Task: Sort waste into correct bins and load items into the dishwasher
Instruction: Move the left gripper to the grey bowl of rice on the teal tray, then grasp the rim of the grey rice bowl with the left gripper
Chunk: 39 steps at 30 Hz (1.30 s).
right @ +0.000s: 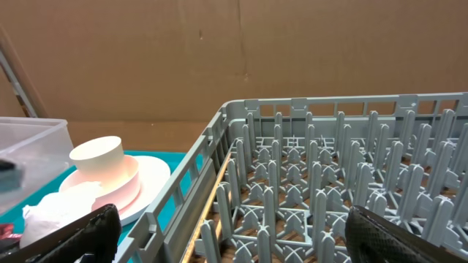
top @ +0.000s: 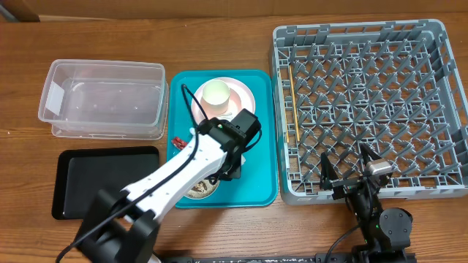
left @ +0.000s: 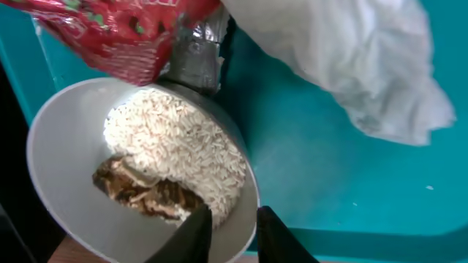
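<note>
My left gripper (left: 234, 212) is open by a narrow gap, one finger inside and one outside the rim of the white bowl (left: 66, 168). The bowl holds white rice (left: 175, 146) and brown scraps (left: 146, 190) and sits at the front of the teal tray (top: 263, 183). The red foil wrapper (left: 124, 29) and the white napkin (left: 344, 58) lie beside it. A cream cup (top: 217, 93) sits on a pink bowl (right: 121, 186) on the pink plate (top: 248, 91). My right gripper (right: 241, 234) is wide open over the grey dish rack's (top: 358, 29) front left.
The clear tub (top: 102, 98) stands at the back left, with the black tray (top: 106, 179) in front of it. A thin wooden stick (top: 292, 102) lies along the rack's left side. The rack's upright pegs (right: 344, 168) fill its inside.
</note>
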Each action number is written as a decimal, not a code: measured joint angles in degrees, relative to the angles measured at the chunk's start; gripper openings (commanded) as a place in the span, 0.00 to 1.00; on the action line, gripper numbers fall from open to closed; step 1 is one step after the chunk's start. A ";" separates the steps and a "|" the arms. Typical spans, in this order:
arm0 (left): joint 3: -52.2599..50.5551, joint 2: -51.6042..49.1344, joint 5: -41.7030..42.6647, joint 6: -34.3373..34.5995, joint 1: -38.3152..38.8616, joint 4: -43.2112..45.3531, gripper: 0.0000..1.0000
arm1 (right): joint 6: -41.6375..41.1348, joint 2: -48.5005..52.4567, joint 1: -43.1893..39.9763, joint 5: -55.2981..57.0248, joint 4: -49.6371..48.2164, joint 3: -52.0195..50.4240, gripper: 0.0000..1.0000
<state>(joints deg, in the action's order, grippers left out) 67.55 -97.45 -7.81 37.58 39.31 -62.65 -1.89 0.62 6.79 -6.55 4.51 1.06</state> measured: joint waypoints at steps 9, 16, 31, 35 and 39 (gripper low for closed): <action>0.00 -3.15 0.00 0.00 0.00 1.14 0.20 | -0.02 0.00 0.00 -0.02 0.00 0.00 1.00; 0.00 -3.15 0.35 -0.22 0.00 1.03 0.16 | -0.02 0.00 0.00 -0.02 0.02 0.00 1.00; 3.56 -3.15 0.70 -0.68 -2.43 -5.20 0.23 | -0.04 0.00 0.00 0.00 0.00 0.00 1.00; 6.16 -3.17 1.49 -1.05 -3.08 -5.86 0.54 | -0.02 0.00 0.00 -0.02 0.02 0.00 1.00; 6.54 -3.19 3.37 -1.60 -3.04 -5.73 0.64 | -0.04 0.00 0.00 -0.02 0.02 0.00 1.00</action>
<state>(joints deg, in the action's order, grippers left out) 74.08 -100.64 -4.45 35.99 36.27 -68.38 -1.93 0.62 6.79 -6.57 4.54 1.06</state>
